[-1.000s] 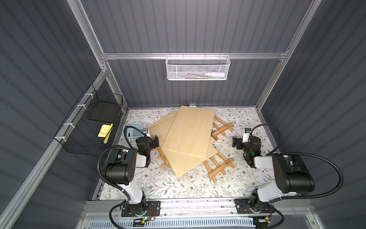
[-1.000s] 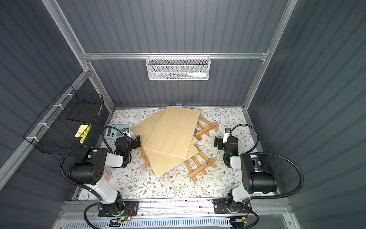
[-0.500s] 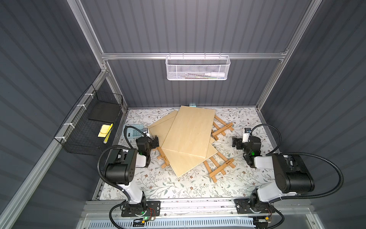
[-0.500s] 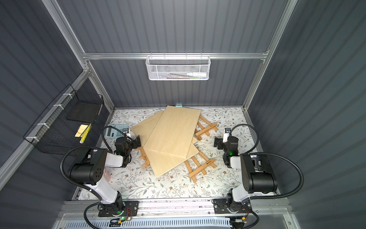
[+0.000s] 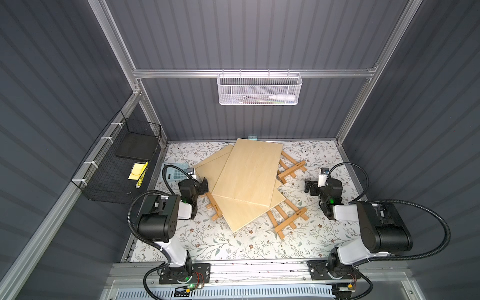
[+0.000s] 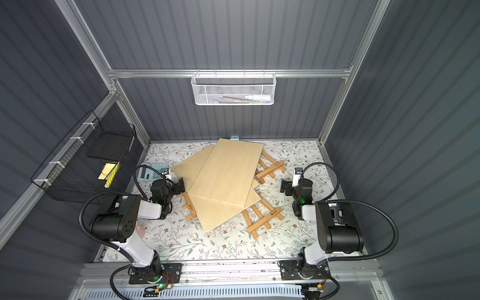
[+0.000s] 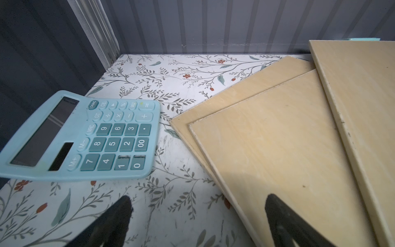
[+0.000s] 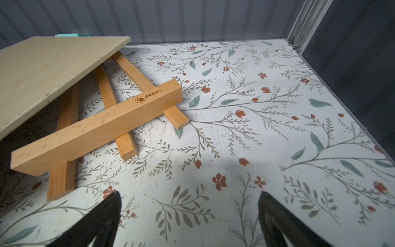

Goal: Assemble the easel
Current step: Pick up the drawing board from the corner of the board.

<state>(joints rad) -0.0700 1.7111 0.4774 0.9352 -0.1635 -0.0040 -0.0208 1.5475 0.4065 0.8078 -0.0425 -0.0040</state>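
While the left gripper (image 5: pixel 203 183) and right gripper (image 5: pixel 310 187) gape empty, the orange-brown wooden easel (image 5: pixel 292 168) lies near the right's ten o'clock.

Pale plywood boards (image 5: pixel 249 171) lie overlapped, covering most of three flat orange-wood easels (image 5: pixel 292 171).

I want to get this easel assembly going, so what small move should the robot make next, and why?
Probably move the right claw toward the easel whose crossbar sticks out from under the top board. That claw is open, empty and close to it; the easel lies flat, partly covered. The left claw, also open, holds nothing.
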